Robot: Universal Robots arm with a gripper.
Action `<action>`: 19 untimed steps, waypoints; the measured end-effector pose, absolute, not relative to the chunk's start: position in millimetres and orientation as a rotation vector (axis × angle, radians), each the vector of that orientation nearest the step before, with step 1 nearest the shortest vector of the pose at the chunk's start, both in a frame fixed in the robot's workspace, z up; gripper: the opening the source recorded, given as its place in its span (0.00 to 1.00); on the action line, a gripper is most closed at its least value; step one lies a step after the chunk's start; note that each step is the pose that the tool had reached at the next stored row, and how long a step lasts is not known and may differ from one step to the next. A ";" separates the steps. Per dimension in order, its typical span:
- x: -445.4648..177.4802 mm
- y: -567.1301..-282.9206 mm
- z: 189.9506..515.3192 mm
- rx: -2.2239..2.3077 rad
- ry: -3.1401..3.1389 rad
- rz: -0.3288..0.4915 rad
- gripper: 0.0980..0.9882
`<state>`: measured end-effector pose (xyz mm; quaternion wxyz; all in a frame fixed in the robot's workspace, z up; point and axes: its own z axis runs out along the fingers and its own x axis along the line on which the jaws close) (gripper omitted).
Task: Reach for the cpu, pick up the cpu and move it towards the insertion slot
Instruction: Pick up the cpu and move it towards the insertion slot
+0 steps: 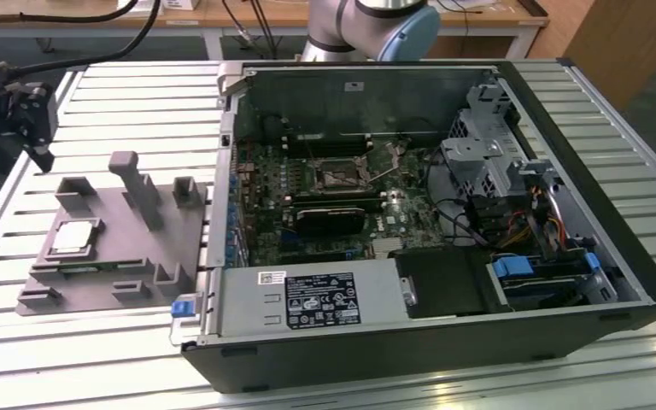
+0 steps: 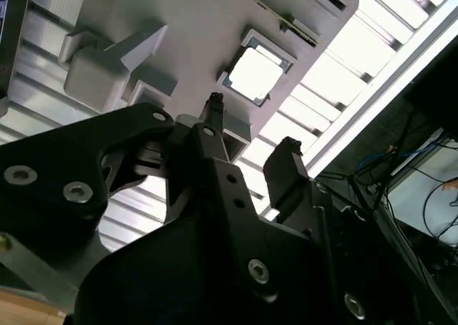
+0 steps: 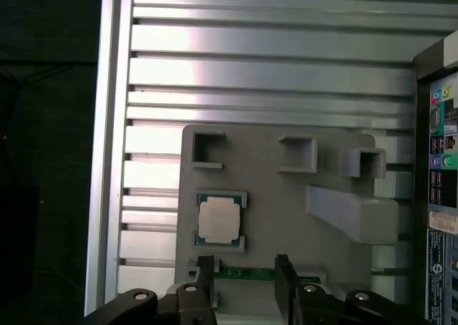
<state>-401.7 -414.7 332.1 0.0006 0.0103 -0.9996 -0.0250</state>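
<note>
The cpu (image 1: 74, 237) is a small silver-grey square chip lying flat in a recess of the grey fixture plate (image 1: 112, 265), at the exterior view's left. Both wrist views show it too, the cpu (image 3: 219, 220) close beside the fingertips and the cpu (image 2: 255, 73) beyond them. My gripper (image 1: 38, 154) hangs above the slatted table just off the plate's far left corner. Its gripper (image 3: 245, 278) fingers stand open with nothing between them. The insertion slot (image 1: 336, 175) is a dark square socket on the green board inside the open computer case.
Grey upright blocks (image 1: 134, 184) rise from the fixture plate near the chip. The black computer case (image 1: 419, 342) lies open on the exterior view's right, with a power supply (image 1: 305, 299), drive cage (image 1: 488, 154) and cables inside. The table's metal edge (image 3: 107, 160) runs beside the plate.
</note>
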 end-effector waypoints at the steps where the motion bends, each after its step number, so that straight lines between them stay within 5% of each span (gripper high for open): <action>1: -401.7 -415.0 330.3 0.032 -3.139 -0.079 0.48; 3: -401.7 -415.8 326.9 0.032 -3.139 -0.082 0.55; 16: -401.8 -419.4 305.3 0.032 -3.139 -0.088 0.56; 19: -401.8 -420.9 299.9 0.032 -3.139 -0.089 0.70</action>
